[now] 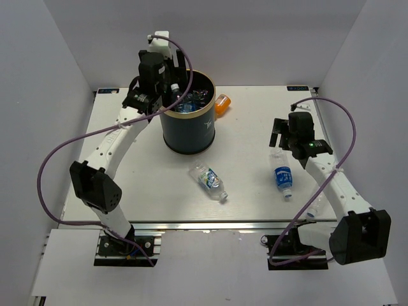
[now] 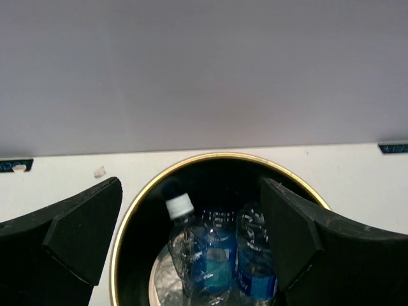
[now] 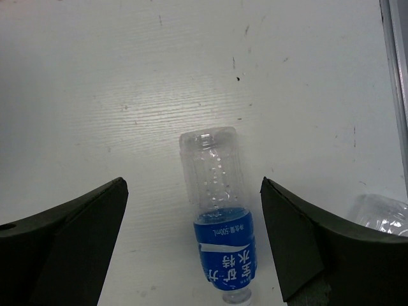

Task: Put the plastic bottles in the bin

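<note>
bottle flat, long axis near-far, cap toward arm bases. right gripper spread wide above it, empty. left gripper likewise, over bin.

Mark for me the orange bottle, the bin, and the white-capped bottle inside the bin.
orange bottle [image 1: 222, 103], top external view, on its body.
bin [image 1: 183, 135], top external view, on its navy outer wall.
white-capped bottle in the bin [image 2: 184, 243], left wrist view, on its clear body.
</note>
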You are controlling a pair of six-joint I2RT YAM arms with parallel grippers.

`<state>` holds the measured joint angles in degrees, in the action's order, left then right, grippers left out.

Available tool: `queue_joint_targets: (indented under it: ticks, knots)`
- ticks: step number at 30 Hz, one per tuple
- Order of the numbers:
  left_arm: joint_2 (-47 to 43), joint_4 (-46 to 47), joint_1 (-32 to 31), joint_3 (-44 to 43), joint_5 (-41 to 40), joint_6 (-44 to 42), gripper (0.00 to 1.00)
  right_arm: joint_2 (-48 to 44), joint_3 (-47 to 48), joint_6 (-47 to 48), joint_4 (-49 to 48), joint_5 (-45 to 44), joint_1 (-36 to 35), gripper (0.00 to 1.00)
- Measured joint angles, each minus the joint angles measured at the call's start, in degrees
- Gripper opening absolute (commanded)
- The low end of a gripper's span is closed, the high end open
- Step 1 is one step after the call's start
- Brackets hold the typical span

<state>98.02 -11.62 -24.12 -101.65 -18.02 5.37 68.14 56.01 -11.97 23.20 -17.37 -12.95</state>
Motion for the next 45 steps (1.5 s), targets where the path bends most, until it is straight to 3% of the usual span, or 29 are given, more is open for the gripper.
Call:
queue_joint_targets:
  ticks: [5,9,14,20,24,26,27,31,37,44,45]
  knots:
    - [-1.18,-2.12,0.0,-5.03,-2.51,0.33,0.98,2.54,-0.55,-0.74,0.72,0.42,1.79,0.89]
    - [-5.57,-4.52,0.0,-3.89,-8.39,2.05,0.98,6.36,-0.79,-1.25,0.72,1.81,3.04,0.89]
    - [-17.35,-7.21,1.55,9.7,-14.45,8.48,0.98,10.97,-1.97,-2.1,1.07,3.45,3.34,0.89]
    - [-27.61,-11.34,7.21,28.33,-15.08,19.8,0.98,12.61,-6.84,-3.74,0.85,3.87,3.34,0.86]
    - [-30.36,-14.29,7.1,37.57,-14.27,25.38,0.98,16.31,-6.91,-4.59,-0.44,3.98,3.37,0.73]
    - [-31.43,-16.11,7.04,39.15,-14.32,27.34,0.98,17.38,-6.12,-4.52,-0.79,3.82,3.34,0.57]
    - [-32.15,-16.94,7.04,39.41,-14.32,28.28,0.98,17.44,-5.66,-4.37,-1.03,4.0,3.34,0.39]
    - [-37.18,-18.12,7.04,40.74,-14.32,31.65,0.98,17.38,1.36,-2.73,-1.97,7.5,3.32,0.26]
    - [-43.85,-19.34,7.04,45.62,-14.34,35.52,0.98,17.33,24.7,0.33,-7.41,21.11,0.11,0.25]
    - [-44.33,-21.75,7.04,49.37,-12.98,38.8,0.98,21.57,47.45,0.94,-24.85,32.24,-12.35,0.27]
    - [-44.24,-22.03,7.04,49.46,-12.76,39.1,0.98,23.45,50.25,1.16,-26.82,33.22,-14.27,0.31]
